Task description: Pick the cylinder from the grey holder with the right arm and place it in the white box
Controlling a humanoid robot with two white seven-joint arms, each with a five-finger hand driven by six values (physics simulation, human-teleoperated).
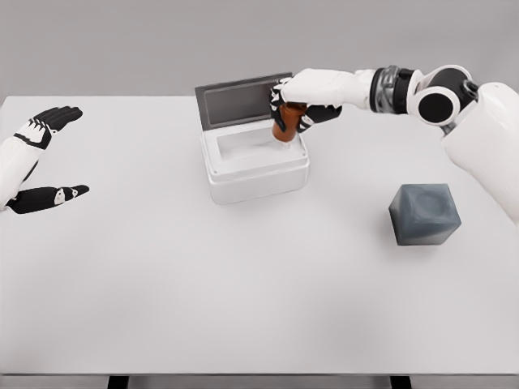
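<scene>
An orange-brown cylinder (285,123) is held upright in my right hand (297,104), whose fingers are curled around it. The hand holds it over the right rear part of the white box (258,182), its lower end near the box's rim; whether it touches the inside is hidden. The box stands at the table's middle rear with its grey-lined lid (237,101) tilted open behind it. The grey holder (424,214) sits alone on the right side of the table. My left hand (45,158) rests at the far left, fingers spread and holding nothing.
The white table (243,300) stretches wide in front of the box and holder. My right arm (405,89) reaches in from the upper right, above the table and behind the holder.
</scene>
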